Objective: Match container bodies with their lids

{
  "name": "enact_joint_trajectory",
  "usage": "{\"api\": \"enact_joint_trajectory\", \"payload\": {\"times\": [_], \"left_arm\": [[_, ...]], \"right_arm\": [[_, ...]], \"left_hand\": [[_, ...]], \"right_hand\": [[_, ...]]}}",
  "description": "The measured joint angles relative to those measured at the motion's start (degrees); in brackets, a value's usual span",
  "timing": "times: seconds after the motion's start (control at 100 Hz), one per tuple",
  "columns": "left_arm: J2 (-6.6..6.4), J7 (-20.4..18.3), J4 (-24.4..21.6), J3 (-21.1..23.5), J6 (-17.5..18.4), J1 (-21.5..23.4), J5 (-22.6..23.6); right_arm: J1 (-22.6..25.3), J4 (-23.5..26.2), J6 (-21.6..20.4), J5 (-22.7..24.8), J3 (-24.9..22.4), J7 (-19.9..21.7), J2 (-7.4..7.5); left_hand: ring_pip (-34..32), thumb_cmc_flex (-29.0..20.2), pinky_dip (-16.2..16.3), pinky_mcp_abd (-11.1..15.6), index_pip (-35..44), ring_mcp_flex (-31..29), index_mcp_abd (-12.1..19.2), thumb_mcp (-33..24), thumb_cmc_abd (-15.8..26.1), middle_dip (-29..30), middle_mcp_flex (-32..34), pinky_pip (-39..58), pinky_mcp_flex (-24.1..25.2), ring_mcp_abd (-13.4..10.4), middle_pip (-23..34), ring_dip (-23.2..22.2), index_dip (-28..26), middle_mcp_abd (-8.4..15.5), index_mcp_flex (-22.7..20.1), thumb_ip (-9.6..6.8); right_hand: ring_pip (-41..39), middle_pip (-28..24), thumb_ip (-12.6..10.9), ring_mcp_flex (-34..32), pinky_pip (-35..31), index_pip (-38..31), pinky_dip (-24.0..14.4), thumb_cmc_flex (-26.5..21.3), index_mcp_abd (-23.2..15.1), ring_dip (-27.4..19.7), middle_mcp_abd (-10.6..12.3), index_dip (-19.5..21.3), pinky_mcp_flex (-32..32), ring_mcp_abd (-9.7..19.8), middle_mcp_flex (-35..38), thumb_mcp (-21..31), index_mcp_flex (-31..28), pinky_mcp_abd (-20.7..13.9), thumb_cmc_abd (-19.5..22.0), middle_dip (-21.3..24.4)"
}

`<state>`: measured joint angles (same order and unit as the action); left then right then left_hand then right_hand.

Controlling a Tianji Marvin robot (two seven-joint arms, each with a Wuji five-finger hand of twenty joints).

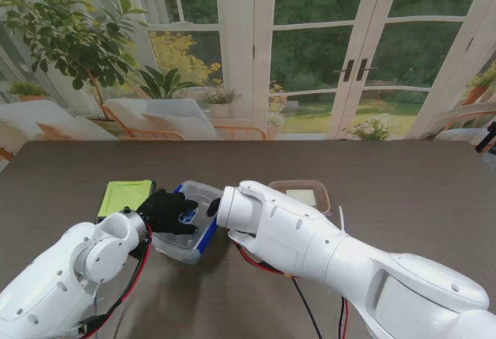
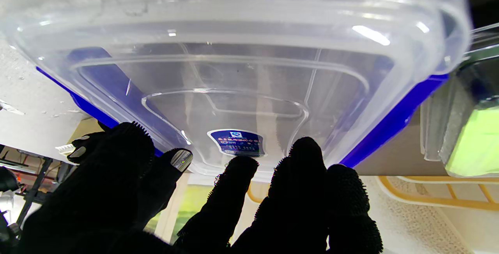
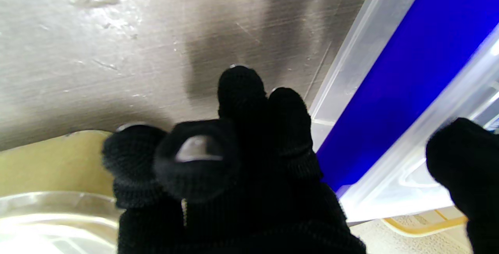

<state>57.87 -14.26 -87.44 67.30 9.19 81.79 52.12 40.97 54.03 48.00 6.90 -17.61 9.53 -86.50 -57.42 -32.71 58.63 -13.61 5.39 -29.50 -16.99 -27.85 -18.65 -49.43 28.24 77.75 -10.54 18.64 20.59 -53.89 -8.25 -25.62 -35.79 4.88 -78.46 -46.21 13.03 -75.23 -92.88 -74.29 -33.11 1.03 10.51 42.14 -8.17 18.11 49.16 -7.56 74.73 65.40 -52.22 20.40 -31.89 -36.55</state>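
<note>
From left to right: a green lid (image 1: 126, 197) sits on a clear container; the left hand (image 1: 167, 210), fingers spread, presses the blue-trimmed lid (image 1: 191, 216) onto its container; the right hand (image 3: 234, 160), grip indiscernible, flanks it; another container (image 1: 304, 195) awaits pairing.

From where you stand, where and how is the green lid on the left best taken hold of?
Probably by its left edge, coming from the left side. The green lid lies flat on a container, so the fingers must pinch an edge. Its right edge sits close against the clear container with blue clips, where the left hand is, and its near edge is hidden behind that arm.
</note>
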Motion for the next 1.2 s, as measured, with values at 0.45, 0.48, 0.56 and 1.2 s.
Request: {"api": "enact_joint_trajectory", "payload": {"times": [0.45, 0.48, 0.56, 1.2], "left_arm": [[0.18, -0.49, -1.33, 1.98, -0.02, 1.61, 1.8], [0.19, -0.56, -1.46, 2.11, -0.05, 1.73, 1.95], [0.19, -0.78, -1.93, 2.52, -0.11, 2.14, 2.53], [0.55, -1.32, -6.29, 5.61, -1.6, 3.73, 3.56]], "right_arm": [[1.84, 10.34, 1.43, 0.28, -0.77, 1.58, 5.08], [1.96, 11.16, 1.56, 0.41, -0.83, 1.74, 5.45], [2.25, 13.75, 2.01, 1.05, -1.17, 2.2, 6.56], [20.28, 32.54, -19.22, 19.27, -20.6, -6.85, 16.99]], "left_hand": [[0.56, 0.0, 0.04, 0.0, -0.93, -0.03, 1.43, 0.24, -0.01, 3.06, 0.0, -0.03, 0.01, 0.09, -1.44, 0.2, 0.08, 2.52, 0.05, 0.0], [0.73, 0.0, 0.03, 0.01, -0.98, -0.03, 1.56, 0.24, -0.01, 3.27, 0.0, -0.04, 0.01, 0.09, -1.66, 0.28, 0.09, 2.83, 0.07, 0.0], [0.96, 0.0, 0.04, 0.01, -1.08, -0.05, 2.36, 0.26, -0.01, 3.37, 0.0, -0.06, 0.01, 0.09, -1.97, 0.87, 0.09, 3.85, 0.1, 0.0], [19.55, 0.0, -7.69, 0.02, 1.6, 0.66, 5.81, 3.76, 2.02, 13.86, 8.94, -6.54, 2.99, 0.22, -4.34, 11.65, -0.79, 9.01, -1.11, 0.0]], "right_hand": [[0.29, -1.02, -8.23, 0.99, 0.0, 1.58, 0.0, -2.59, -1.67, -0.02, 3.51, 11.25, 0.0, 6.45, -6.69, -6.09, 12.26, -2.85, 2.38, -0.78], [0.49, -1.58, -8.23, 1.0, 0.0, 2.23, 0.0, -2.61, -1.67, -0.04, 3.79, 11.33, 0.0, 7.01, -7.31, -7.03, 13.55, -2.87, 3.43, -0.79], [0.9, -3.08, -8.28, 1.1, 0.0, 7.7, 0.0, -2.64, -2.24, -0.15, 5.44, 9.74, 0.0, 8.0, -7.31, -12.33, 19.18, -2.93, 5.26, -0.79], [12.55, -9.52, -9.42, 16.26, 7.78, 20.99, -5.32, -3.84, -11.43, -4.2, 4.9, 3.28, 0.01, 1.78, -30.17, -10.8, 26.72, -3.62, 7.02, -4.5]]}}
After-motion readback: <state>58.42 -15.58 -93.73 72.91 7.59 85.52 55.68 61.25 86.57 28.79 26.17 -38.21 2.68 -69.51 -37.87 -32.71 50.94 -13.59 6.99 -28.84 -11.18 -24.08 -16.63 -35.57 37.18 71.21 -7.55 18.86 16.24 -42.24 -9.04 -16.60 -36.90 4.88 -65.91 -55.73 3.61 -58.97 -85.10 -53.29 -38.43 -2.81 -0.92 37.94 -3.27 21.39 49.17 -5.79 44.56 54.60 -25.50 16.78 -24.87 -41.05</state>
